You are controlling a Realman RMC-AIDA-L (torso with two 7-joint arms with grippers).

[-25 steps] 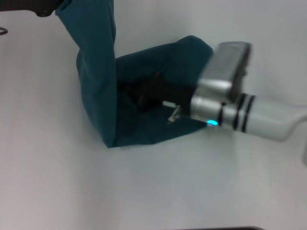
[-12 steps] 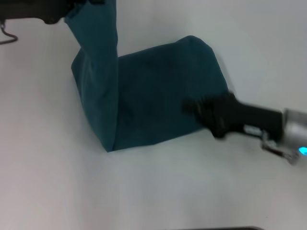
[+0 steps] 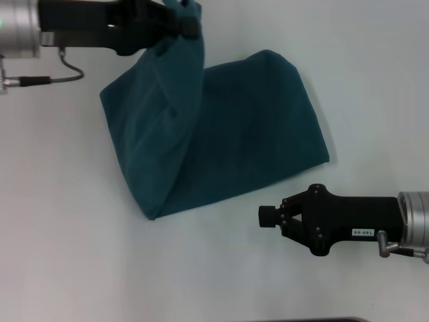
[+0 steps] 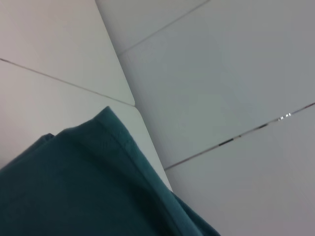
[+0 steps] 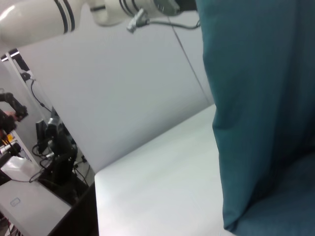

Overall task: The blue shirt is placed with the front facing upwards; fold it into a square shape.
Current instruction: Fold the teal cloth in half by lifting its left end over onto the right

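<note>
teal cotton is bunched in the left gripper (image 3: 182,23), which is clenched on a raised part of the blue shirt (image 3: 228,141) at the far left of the desk (image 3: 80,255). from that grip the cloth hangs down as a wide band, sloping toward the near left, where it meets the desk at a pointed corner. the rest of the blue shirt lies flat behind this band, a folded dark teal block spreading toward the right with a rounded far corner; no lettering or collar shows on it.

the right gripper (image 3: 268,216) hovers low over the bare desk just off the near right edge of the shirt, apart from the cloth and holding nothing; whether its fingers are parted i cannot tell, as they show only end-on as a small black tip.

the left wrist view shows a hemmed edge of the blue shirt (image 4: 88,191) close up. the right wrist view shows the lifted band (image 5: 256,98) hanging like a curtain above the white desk (image 5: 162,182), with the left arm (image 5: 44,19) above.
</note>
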